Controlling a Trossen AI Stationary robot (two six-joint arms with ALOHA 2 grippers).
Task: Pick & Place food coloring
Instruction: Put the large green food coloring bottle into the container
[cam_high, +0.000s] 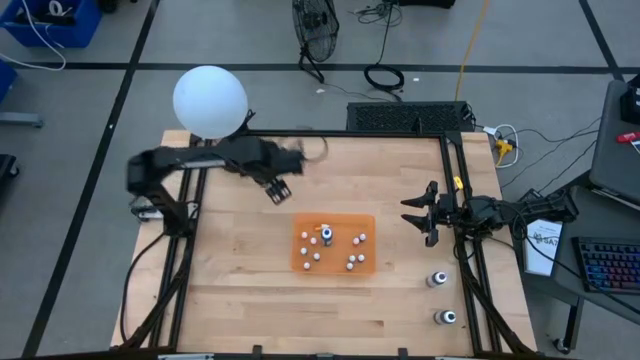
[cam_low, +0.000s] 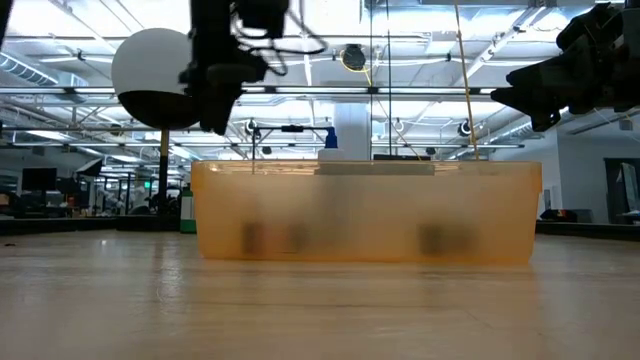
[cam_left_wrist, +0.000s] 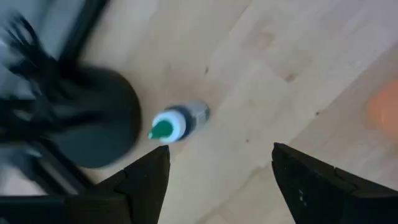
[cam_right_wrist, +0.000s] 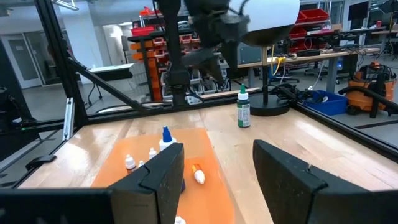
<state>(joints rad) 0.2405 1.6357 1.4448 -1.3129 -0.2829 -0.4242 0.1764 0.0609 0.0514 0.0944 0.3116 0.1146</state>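
Note:
Several tiny white-capped food coloring bottles (cam_high: 335, 248) stand or lie in the flat orange tray (cam_high: 300, 262) at mid-table. Two larger bottles (cam_high: 437, 279) (cam_high: 447, 317) stand on the wood near the right edge. A green-capped bottle (cam_left_wrist: 177, 122) (cam_right_wrist: 243, 109) stands upright on the table beside the globe's black base (cam_left_wrist: 93, 124). My left gripper (cam_high: 278, 190) (cam_left_wrist: 219, 152) hangs open above the table's far left, over this bottle and clear of it. My right gripper (cam_high: 412, 212) (cam_right_wrist: 217, 149) waits open at the right side, level, with nothing between its fingers.
A big white globe (cam_high: 210, 100) on a black base stands at the table's far left corner. Black frame rails (cam_high: 462, 250) run along both sides. Bare wood (cam_high: 240, 290) lies left of the tray and in front of it.

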